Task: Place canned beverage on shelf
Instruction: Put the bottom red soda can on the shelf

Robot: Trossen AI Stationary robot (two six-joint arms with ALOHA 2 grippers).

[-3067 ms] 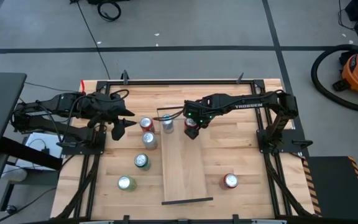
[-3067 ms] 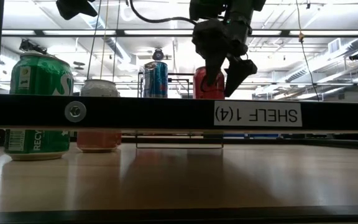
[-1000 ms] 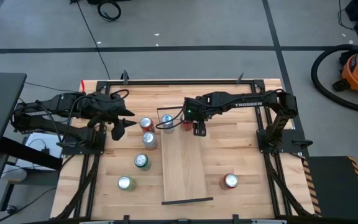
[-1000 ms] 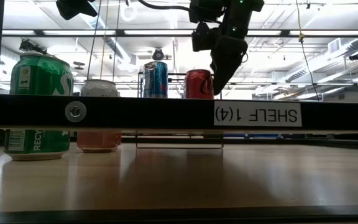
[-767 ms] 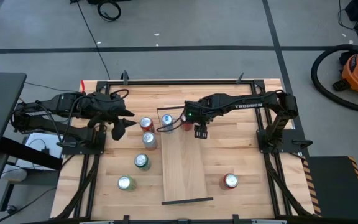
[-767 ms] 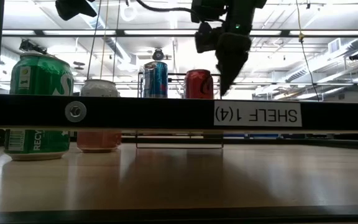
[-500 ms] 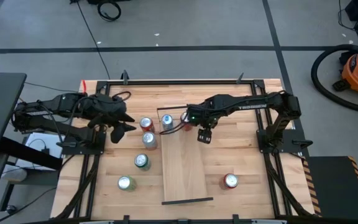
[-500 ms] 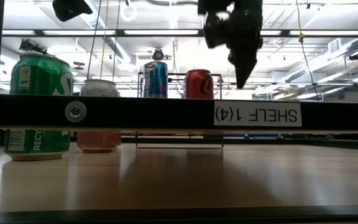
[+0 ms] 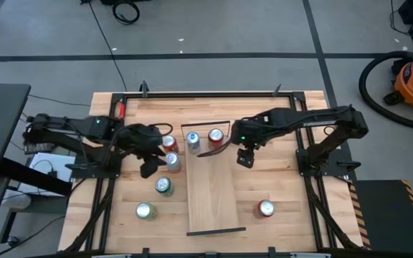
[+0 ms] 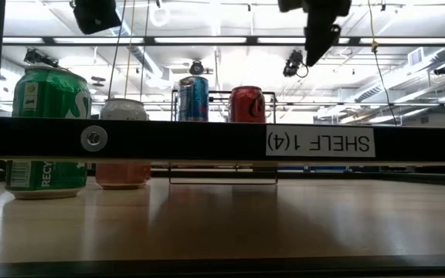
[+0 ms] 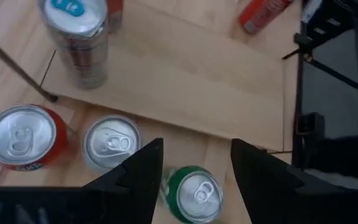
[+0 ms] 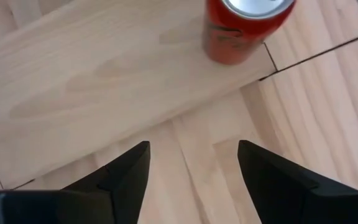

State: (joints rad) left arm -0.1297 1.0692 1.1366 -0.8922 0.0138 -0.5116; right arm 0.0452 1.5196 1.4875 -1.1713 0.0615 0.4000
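The shelf [image 9: 215, 188] is a long pale board on the table's middle. At its far end stand a blue-topped can [image 9: 193, 141] and a red can [image 9: 215, 136], each upright on its base; the right wrist view shows the red can [image 12: 244, 28]. My right gripper [image 9: 244, 158] hovers open just right of the shelf, past the red can, holding nothing. My left gripper [image 9: 149, 167] hovers open left of the shelf, above a red can [image 11: 23, 137], a silver can [image 11: 110, 142] and a green can [image 11: 191, 193] on the table.
Left of the shelf, a row of cans runs toward the near edge: red [image 9: 169, 143], silver [image 9: 172, 162], green [image 9: 163, 185], green [image 9: 145, 211]. A lone red can [image 9: 265, 208] stands near right. Thin black wire rails [image 9: 216, 231] close the shelf's short ends.
My right gripper has drawn away from the red can on the shelf, going up and toward the table's right edge; the can stays upright where it was. My left gripper has moved toward the right and near edges, coming over the cans beside the shelf.
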